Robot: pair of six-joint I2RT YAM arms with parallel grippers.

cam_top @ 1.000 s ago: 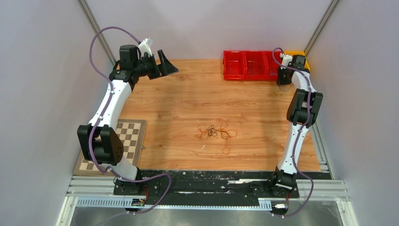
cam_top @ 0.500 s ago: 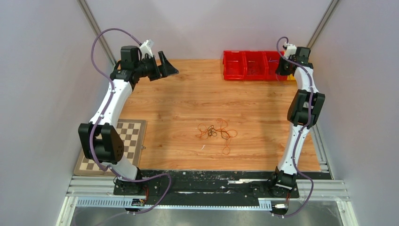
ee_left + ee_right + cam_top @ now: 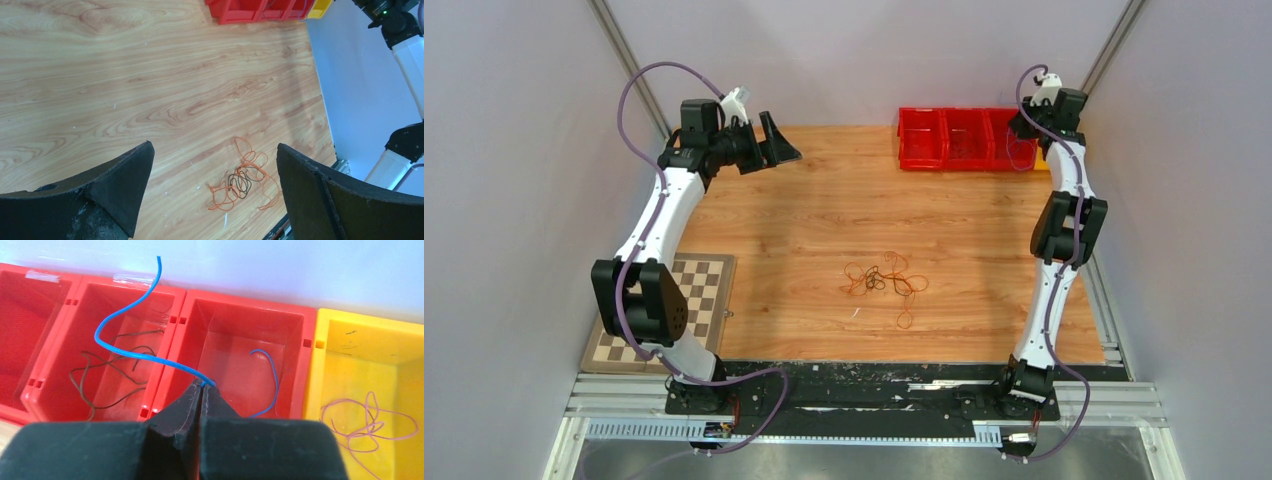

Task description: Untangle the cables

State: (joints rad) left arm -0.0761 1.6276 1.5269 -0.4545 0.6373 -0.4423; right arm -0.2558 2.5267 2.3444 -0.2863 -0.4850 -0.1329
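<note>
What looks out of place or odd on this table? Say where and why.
The cables lie in a loose knot mid-table, orange and dark strands looped together, while other wires sit sorted by colour in the bins. The right gripper pinches a blue wire near them.

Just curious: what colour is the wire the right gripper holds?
The wire is blue, clearest in the right wrist view.
</note>
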